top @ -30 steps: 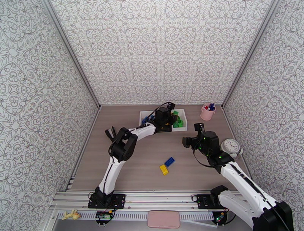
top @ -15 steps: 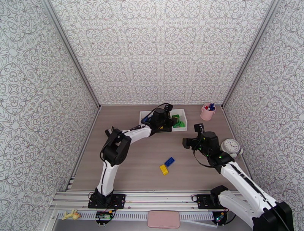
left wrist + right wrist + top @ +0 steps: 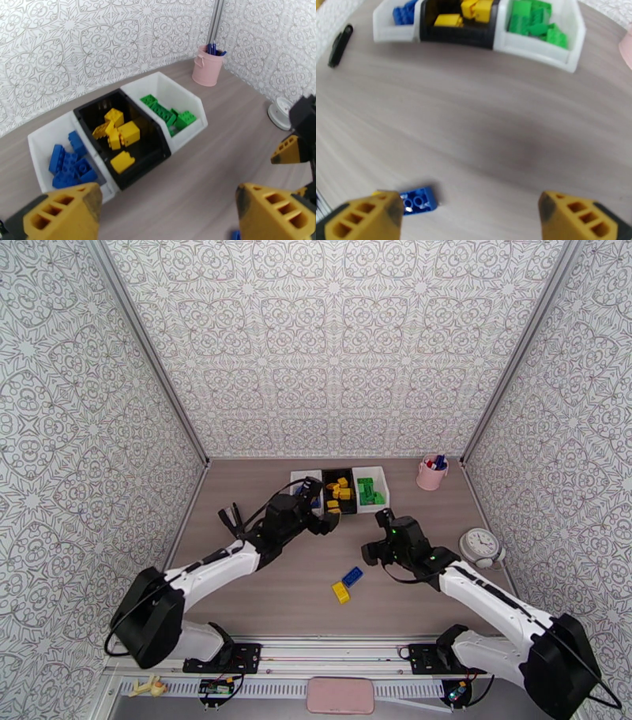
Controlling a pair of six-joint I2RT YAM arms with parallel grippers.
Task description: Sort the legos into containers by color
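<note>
Left jaws: spread wide with nothing between them; my left gripper [image 3: 168, 215] hangs just in front of the black bin [image 3: 158, 146]
Right jaws: spread wide as well and empty; my right gripper [image 3: 470, 217] hovers over the bare table [image 3: 493, 130], near the loose blue brick [image 3: 418, 200]
Bins: three side by side in a row at the far side of the table, walls touching
Left white bin [image 3: 39, 142]: blue bricks [image 3: 69, 164]
Black bin, middle: yellow bricks [image 3: 118, 134]
Right white bin [image 3: 193, 106]: green bricks [image 3: 166, 112]
Loose pieces: the loose blue brick and a loose yellow brick [image 3: 340, 592] lie just beside each other on the table between my two arms, well apart from the bins
Around: pink cup [image 3: 431, 474] with pens at the far right, clock [image 3: 479, 544] at the right edge, black stapler [image 3: 230, 518] left of the bins
</note>
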